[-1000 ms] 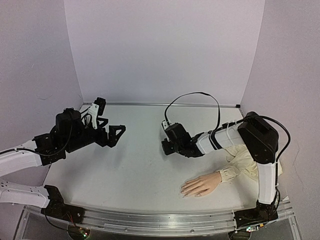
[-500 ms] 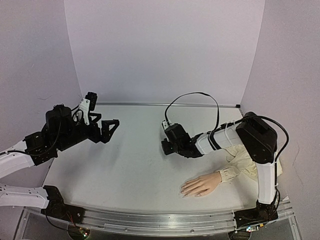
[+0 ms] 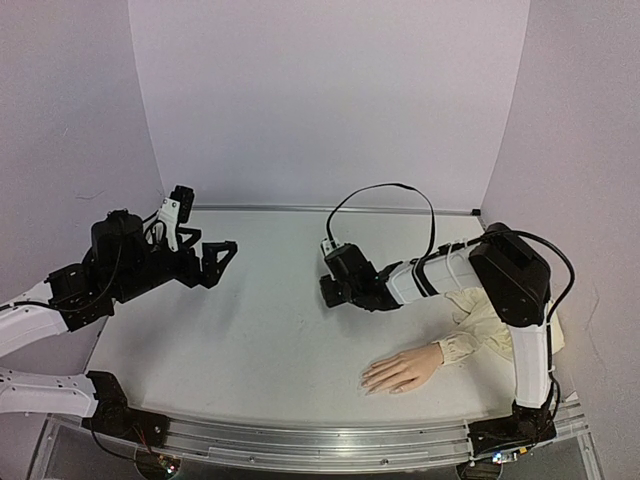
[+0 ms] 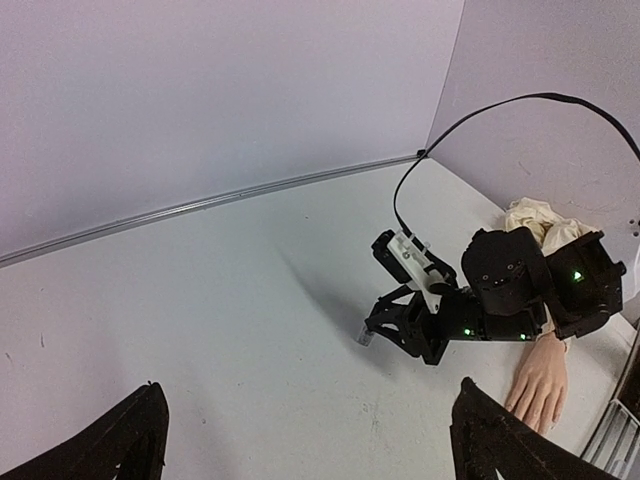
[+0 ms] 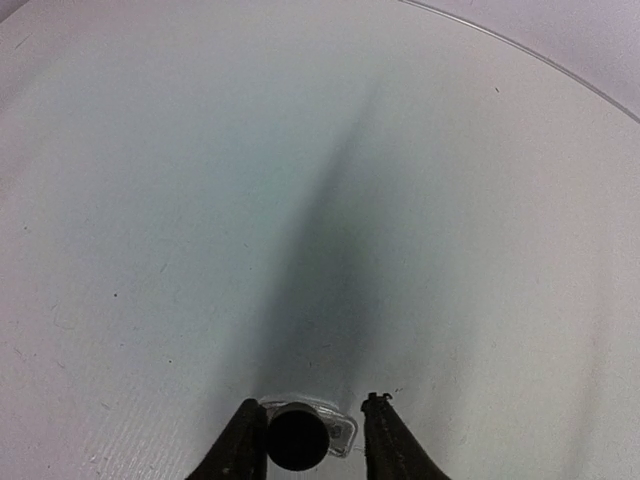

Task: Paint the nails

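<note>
Top external view, starting at the left: the left pincer [image 3: 207, 222] hangs in the air over the back left part of the bench [image 3: 250, 340]. Its jaws are spread wide and there is nothing between them. The left wrist view agrees, showing only two black fingertips [image 4: 130, 440] far apart at the bottom corners, with bare bench between them.

Toward the middle, the right arm reaches in low from the right side. The right pincer [image 3: 327, 292] is down at the bench surface, pointing left. A black cable [image 3: 390, 187] loops up over that arm.

In the right wrist view a small bottle [image 5: 300, 438] stands upright on the bench, its black cap facing the camera. One finger of the right pincer [image 5: 312, 440] stands close on either side of it. The gap on each side is so slight that I cannot tell whether the jaws are pinching the bottle or have let go. From the left wrist view the bottle [image 4: 366, 335] shows as a small clear thing at the tip of that pincer [image 4: 385, 325].

Further right and nearer the front edge, the hand [image 3: 405, 368] lies flat, palm down, with its fingers pointing left. It is apart from both pincers. The nails [image 3: 368, 381] sit at those fingertips, too small from here to make out. A cream sleeve [image 3: 490, 320] bunches up behind the wrist, against the right arm's upright.
</note>
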`<state>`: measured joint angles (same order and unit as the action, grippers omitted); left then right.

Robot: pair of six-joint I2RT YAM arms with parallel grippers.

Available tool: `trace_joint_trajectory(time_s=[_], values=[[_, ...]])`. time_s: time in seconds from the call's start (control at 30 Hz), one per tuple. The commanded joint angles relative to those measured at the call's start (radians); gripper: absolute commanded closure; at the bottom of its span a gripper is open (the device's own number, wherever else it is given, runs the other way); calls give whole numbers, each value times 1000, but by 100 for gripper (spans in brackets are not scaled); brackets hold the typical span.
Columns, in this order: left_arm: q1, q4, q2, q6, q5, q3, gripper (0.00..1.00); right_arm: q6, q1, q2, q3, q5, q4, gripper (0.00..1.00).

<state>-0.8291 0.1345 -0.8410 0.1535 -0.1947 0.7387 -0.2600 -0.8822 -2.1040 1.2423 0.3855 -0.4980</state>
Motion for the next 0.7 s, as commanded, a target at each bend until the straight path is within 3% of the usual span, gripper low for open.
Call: trace_joint_trajectory(time_s=[0.0, 0.1, 0.3, 0.5, 0.67], values=[[5, 5, 28, -20, -24, 55, 1, -14, -3, 49, 61, 4, 105, 53], [5, 14, 36, -23, -30, 64, 1, -15, -3, 144, 54, -18, 137, 35], [5, 80, 59, -36, -69, 119, 1, 9, -2, 404, 0, 6, 264, 9], [5, 168, 105, -82, -143, 210, 0, 56, 1, 733, -26, 87, 435, 2], [7, 223, 161, -130, -218, 284, 1, 112, 1, 984, -29, 219, 524, 2]])
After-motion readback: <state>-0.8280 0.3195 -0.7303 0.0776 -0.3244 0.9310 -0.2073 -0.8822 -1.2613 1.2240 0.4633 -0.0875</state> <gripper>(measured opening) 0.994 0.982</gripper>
